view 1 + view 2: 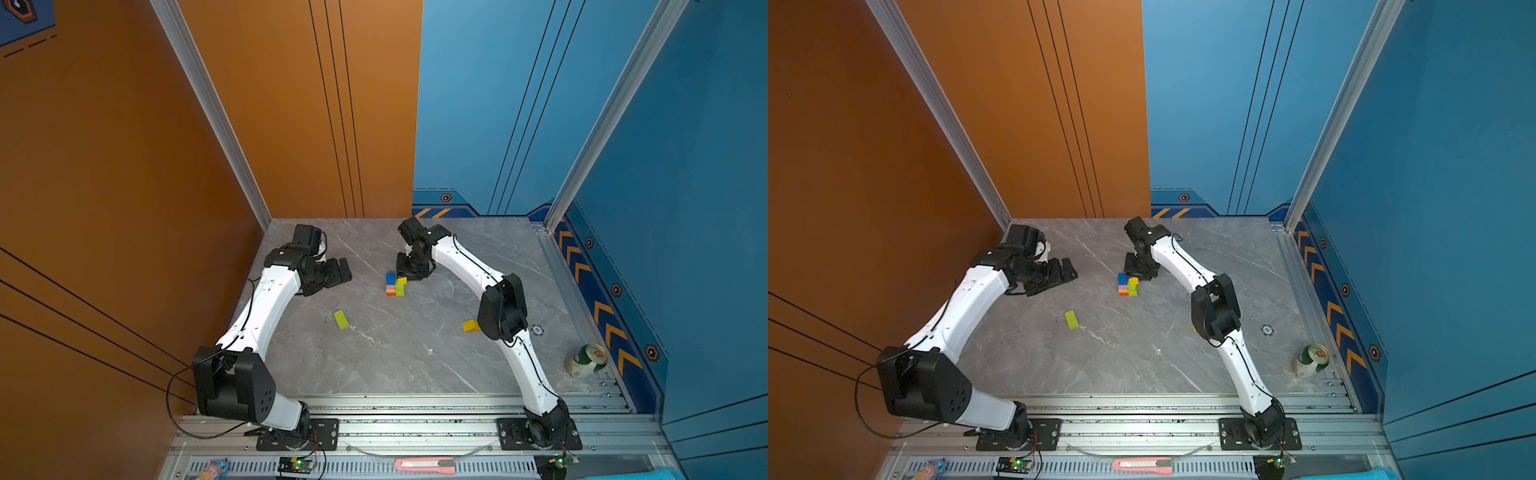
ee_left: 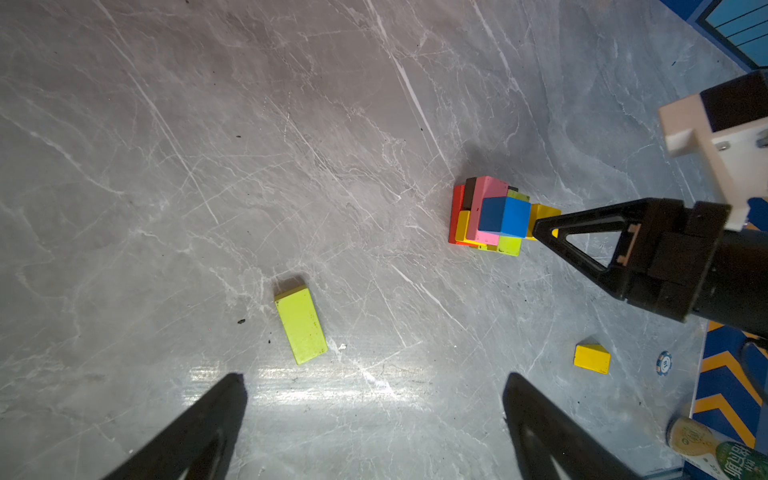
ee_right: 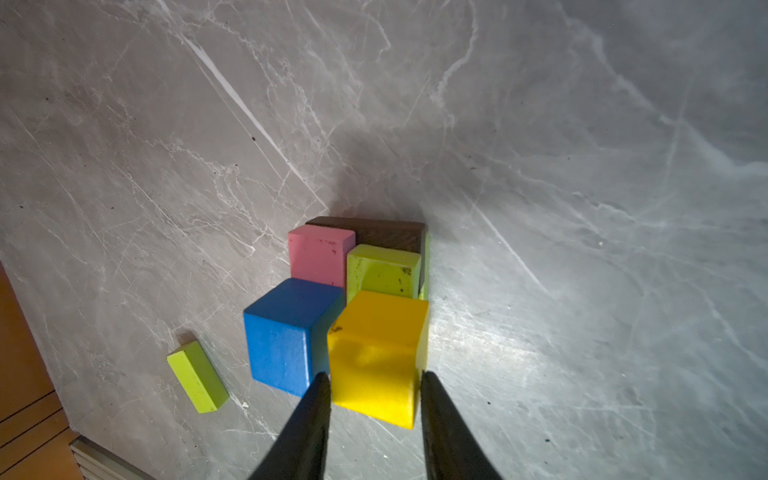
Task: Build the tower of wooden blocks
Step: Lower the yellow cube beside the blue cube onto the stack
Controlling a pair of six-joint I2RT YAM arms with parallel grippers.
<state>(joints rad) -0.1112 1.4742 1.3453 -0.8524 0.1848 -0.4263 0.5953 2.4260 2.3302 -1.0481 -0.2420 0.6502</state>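
Note:
The tower (image 1: pixel 394 286) (image 1: pixel 1126 286) stands mid-table: red, brown, yellow, pink and lime layers with a blue cube (image 2: pixel 503 219) (image 3: pixel 286 336) on top. Beside the blue cube a yellow cube (image 3: pixel 378 353) (image 1: pixel 402 281) sits on a lime block (image 3: pixel 384 270). My right gripper (image 3: pixel 374 376) (image 1: pixel 406 276) is opening around this yellow cube, one finger on each side. A loose lime bar (image 1: pixel 341 319) (image 2: pixel 301 326) lies on the table in front of the tower, to its left. A yellow triangular prism (image 1: pixel 471 326) (image 2: pixel 592 358) lies by the right arm. My left gripper (image 2: pixel 374 378) (image 1: pixel 344 272) hangs open and empty left of the tower.
A green-and-white can (image 1: pixel 586 360) (image 1: pixel 1312 360) lies at the table's right edge. A small blue disc (image 1: pixel 537 330) sits near the right arm's elbow. A pink box cutter (image 1: pixel 424 464) rests on the front rail. Orange and blue walls close in the table.

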